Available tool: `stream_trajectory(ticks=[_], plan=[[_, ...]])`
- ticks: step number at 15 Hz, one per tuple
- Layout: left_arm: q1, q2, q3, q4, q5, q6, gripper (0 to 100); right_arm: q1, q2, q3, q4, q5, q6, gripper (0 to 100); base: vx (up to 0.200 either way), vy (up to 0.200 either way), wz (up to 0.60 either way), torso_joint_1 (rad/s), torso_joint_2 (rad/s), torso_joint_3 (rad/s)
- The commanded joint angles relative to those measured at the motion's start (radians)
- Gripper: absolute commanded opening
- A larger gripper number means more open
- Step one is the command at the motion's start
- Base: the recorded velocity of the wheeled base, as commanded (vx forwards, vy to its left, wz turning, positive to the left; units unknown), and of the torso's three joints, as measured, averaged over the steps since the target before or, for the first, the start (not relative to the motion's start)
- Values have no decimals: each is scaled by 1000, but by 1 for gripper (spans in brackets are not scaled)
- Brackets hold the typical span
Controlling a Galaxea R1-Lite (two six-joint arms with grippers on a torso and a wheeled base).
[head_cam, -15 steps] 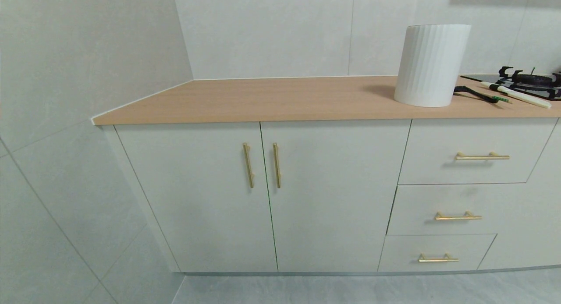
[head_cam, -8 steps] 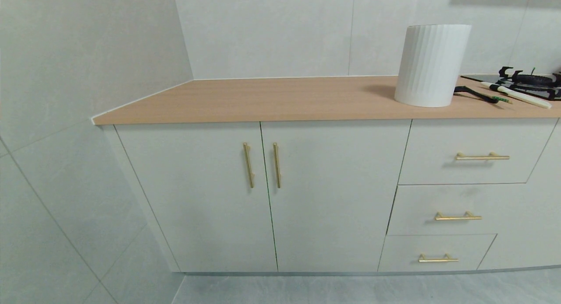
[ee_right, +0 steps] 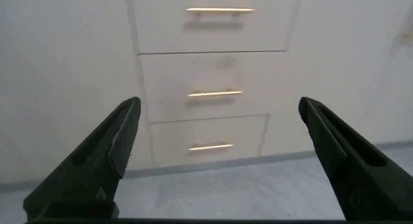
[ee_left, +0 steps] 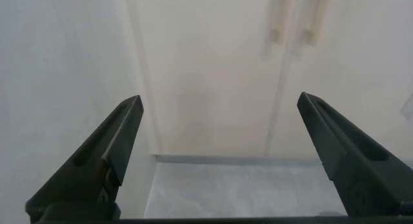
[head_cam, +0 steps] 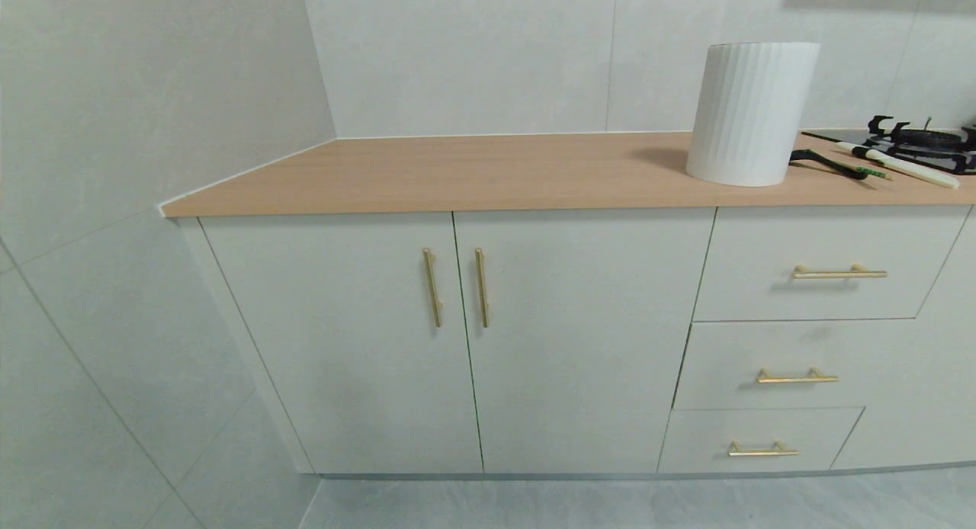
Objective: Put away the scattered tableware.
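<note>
Stowage judged not begun: utensils loose on countertop at 2 o'clock, just beside white ribbed holder, all left to collect; left gripper and right gripper both spread wide, empty, low before closed cabinet doors and drawers.

White ribbed holder stands upright; black utensil and white utensil lie beside it (flat).

Wooden worktop: white ribbed canister stands at right; black utensil and white utensil lie just right of it, near hob.
</note>
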Motion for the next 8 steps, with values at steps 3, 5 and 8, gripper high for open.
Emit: stream_trajectory(ticks=[3,5,8], plan=[[0,0,2,11,-19,16,100,1,2,0,22,141,-5,100,0,0,0,0,0,0],[0,0,2,11,-19,10,100,-1,0,-2,29,84,14,100,0,0,0,0,0,0],[0,0,2,11,-19,7,100,1,0,4,51,109,72,100,0,0,0,0,0,0]])
